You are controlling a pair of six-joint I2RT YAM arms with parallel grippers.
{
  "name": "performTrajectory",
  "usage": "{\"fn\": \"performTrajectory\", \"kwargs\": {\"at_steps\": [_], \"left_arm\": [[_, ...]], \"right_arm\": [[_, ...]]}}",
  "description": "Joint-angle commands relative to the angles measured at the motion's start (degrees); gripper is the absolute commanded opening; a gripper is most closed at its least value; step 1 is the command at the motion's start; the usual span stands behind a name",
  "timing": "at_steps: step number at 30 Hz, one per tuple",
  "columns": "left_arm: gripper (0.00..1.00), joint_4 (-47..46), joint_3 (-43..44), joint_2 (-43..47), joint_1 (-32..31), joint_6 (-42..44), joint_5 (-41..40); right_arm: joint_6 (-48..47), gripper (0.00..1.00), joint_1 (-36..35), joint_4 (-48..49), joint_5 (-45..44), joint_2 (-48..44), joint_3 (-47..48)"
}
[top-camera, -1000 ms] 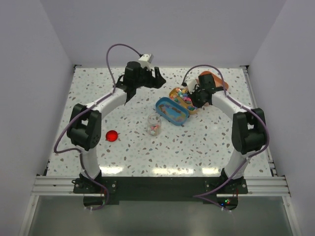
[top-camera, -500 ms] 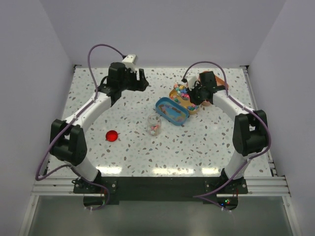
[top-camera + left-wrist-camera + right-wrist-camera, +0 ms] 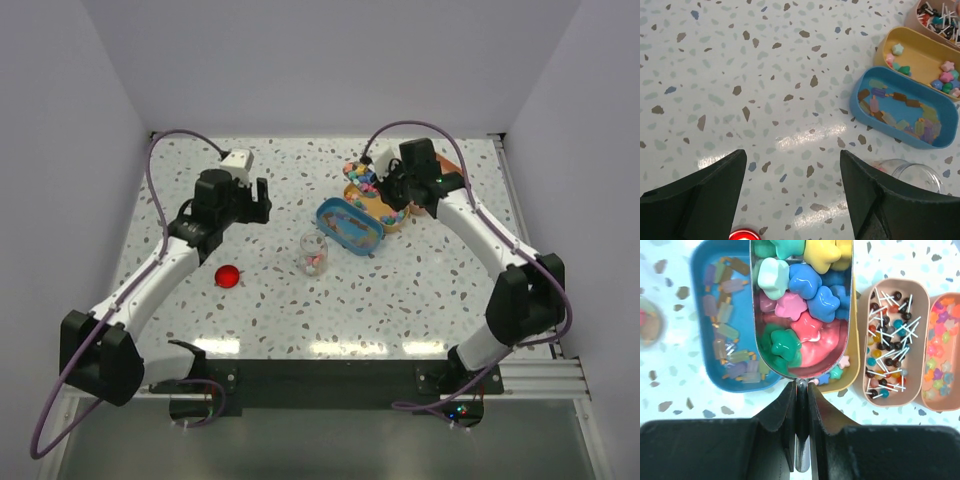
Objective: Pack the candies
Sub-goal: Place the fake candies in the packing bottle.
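My right gripper (image 3: pixel 801 390) is shut on the handle of a silver scoop (image 3: pixel 812 360), held above the yellow tin (image 3: pixel 854 371) and the blue tin (image 3: pixel 702 371). The scoop is heaped with star-shaped candies (image 3: pixel 800 285) in blue, pink, green, yellow and white. From above, the loaded scoop (image 3: pixel 360 176) hangs just ahead of the right gripper (image 3: pixel 392 186). A clear glass jar (image 3: pixel 313 252) with a few candies stands upright in front of the blue tin (image 3: pixel 350 226). My left gripper (image 3: pixel 256 201) is open over bare table, far left of the jar (image 3: pixel 912 172).
A red round lid (image 3: pixel 228 276) lies left of the jar, just below the left gripper's fingers (image 3: pixel 705 195). A pink tin (image 3: pixel 890 398) of lollipop candies and a peach tin (image 3: pixel 940 407) of small flower candies stand right of the yellow one. White walls enclose the table.
The left arm has swung from the back middle to the left and nearer, gripper still open. The right gripper has carried the loaded scoop slightly left and back above the tins.
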State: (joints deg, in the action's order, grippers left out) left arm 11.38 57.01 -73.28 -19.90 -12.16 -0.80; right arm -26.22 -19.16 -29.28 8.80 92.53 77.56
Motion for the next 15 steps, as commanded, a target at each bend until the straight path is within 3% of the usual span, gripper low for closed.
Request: {"fn": "performTrajectory", "kwargs": {"at_steps": [1, 15], "left_arm": [[0.8, -2.1, -3.9, 4.2, 0.4, 1.7, -6.0], [0.81, -2.8, -5.9, 8.7, 0.4, 4.9, -16.5]], "right_arm": [[-0.6, 0.0, -3.1, -2.5, -2.5, -4.9, 2.6], [1.6, 0.0, -16.5, -21.7, -11.1, -13.8, 4.3]]}}
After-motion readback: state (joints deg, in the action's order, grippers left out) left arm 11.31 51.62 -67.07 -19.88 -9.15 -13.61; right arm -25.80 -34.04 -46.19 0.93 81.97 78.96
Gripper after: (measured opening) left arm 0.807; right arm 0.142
